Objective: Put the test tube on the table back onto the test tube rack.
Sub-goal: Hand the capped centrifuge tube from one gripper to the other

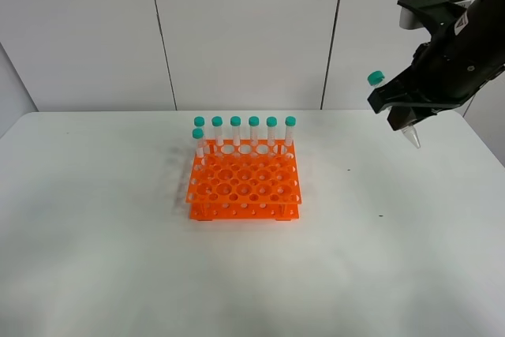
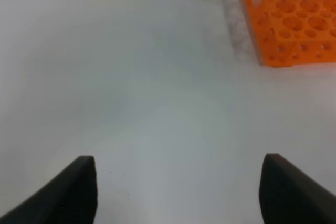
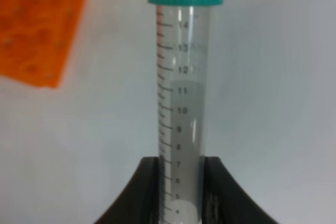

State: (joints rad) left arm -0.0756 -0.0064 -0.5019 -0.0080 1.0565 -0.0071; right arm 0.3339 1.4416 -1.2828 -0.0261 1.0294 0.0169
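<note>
Above the table [image 1: 95, 274], a clear, graduated, teal-capped test tube [image 3: 181, 103] tight in the right jaws; left jaws wide.

capped tubes [image 1: 235, 133] lining the back of the rack [image 1: 245, 211], front holes [image 1: 241, 189] seemingly free, open table [image 1: 95, 234] around

One orange test tube rack [image 1: 244, 187] stands on the bench [image 1: 95, 258]. Seven teal-capped tubes [image 1: 253, 133] sit in it (six in the row nearest the bench's far edge, one just before them). One more test tube [image 3: 181, 93] is outside it.
</note>
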